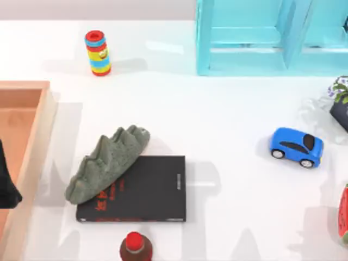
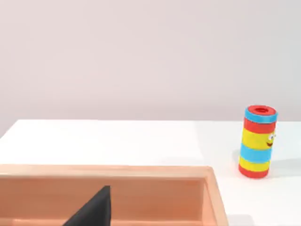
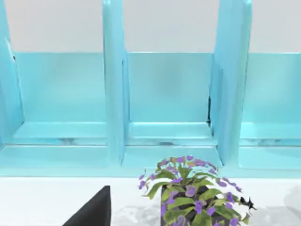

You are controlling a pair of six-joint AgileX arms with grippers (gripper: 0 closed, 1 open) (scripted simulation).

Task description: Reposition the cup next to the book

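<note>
Hanging over the one shallow pale-wood tray (image 1: 32, 130) at the table's left edge, the left gripper (image 1: 8, 185) appeared as a dark shape. Whether it was wide or narrow could not be told. Its wrist view looked across the tray's far wall to one upright cylinder striped red, blue and yellow (image 2: 257, 141), which stood alone near the white table's (image 1: 228, 125) far left.

The right gripper (image 3: 91, 209) showed as a dark wedge at the lower left of its own wrist view, its state equally impossible to tell. It faced one potted plant with purple flowers and green leaves (image 3: 193, 188). Behind the plant stood one translucent cyan shelf unit (image 3: 169, 94), showing three compartments.

Further out, the one flat black book with red lettering (image 1: 147, 190) lay left of the table's middle, towards the near edge. One ridged grey-green rock-like lump (image 1: 106, 163) lay slantwise over the book's far left corner. One brown bottle with a red cap (image 1: 135, 247) stood just beside the book's near edge. One blue toy car (image 1: 296, 147) sat well apart to the right. One red watermelon slice (image 1: 343, 215) showed at the right edge.
</note>
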